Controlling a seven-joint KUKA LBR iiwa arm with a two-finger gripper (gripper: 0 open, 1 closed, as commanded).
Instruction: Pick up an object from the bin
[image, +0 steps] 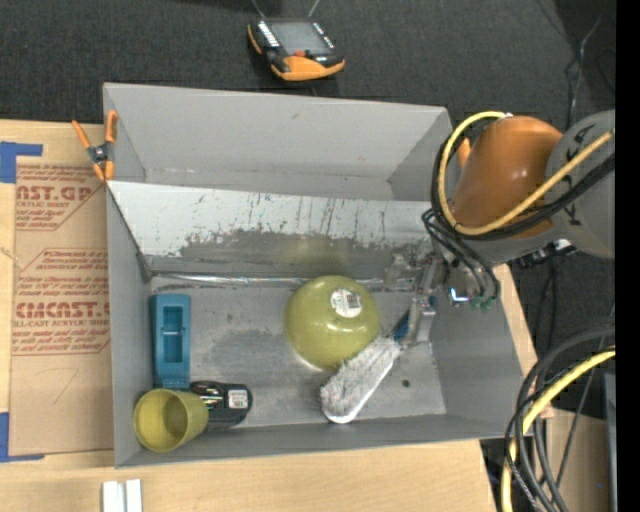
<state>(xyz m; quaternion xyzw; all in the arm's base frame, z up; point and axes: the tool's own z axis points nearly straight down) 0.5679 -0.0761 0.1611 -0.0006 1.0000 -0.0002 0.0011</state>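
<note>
My gripper (419, 318) hangs low at the right side of the bin floor. Its tip is right at the upper end of a white-grey fuzzy brush-like thing (356, 383) that lies slanted, with a small blue piece at that end. A yellow-green upside-down bowl with a white sticker (332, 320) rests just left of the gripper and touches the fuzzy thing.
Along the left wall lies a blue tape dispenser (171, 338). In the front left corner a yellow cup (168, 419) lies on its side, with a small black thing (224, 402) beside it. The arm's orange cover and cables stand over the right rim.
</note>
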